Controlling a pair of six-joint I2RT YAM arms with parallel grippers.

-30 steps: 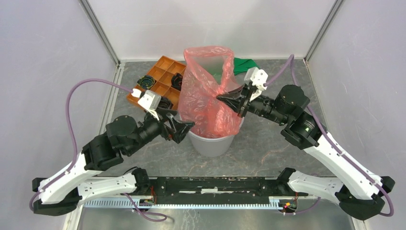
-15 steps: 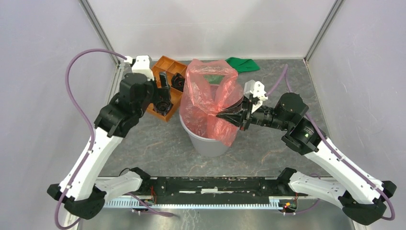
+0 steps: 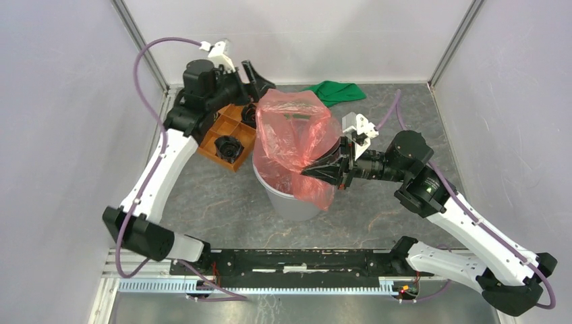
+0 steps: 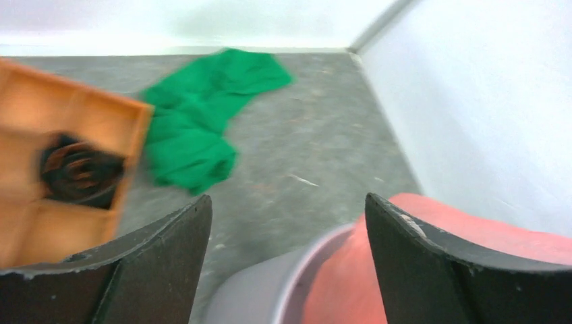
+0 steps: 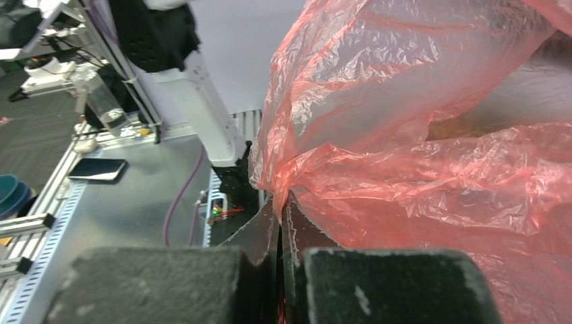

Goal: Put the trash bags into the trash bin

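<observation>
Grey desk (image 3: pixel 222 202) carries it all; the red-pink trash bag (image 3: pixel 293 145) billows half out of the translucent trash bin (image 3: pixel 293 206) (its lower part inside); the right gripper (image 3: pixel 317 170) is pinched tight on a bag fold; the left gripper (image 3: pixel 260 74), jaws spread and empty, hangs behind the bag.

the grey table (image 3: pixel 378 202) bears a trash bin (image 3: pixel 297 206), orange tray (image 3: pixel 226 128) (compartmented) and green cloth (image 3: pixel 334 91).

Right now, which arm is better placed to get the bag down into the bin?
Right. The right gripper is shut on the bag, which drapes over the rim of the bin. The left gripper is open, holds nothing, and sits on the bin's far side.
</observation>
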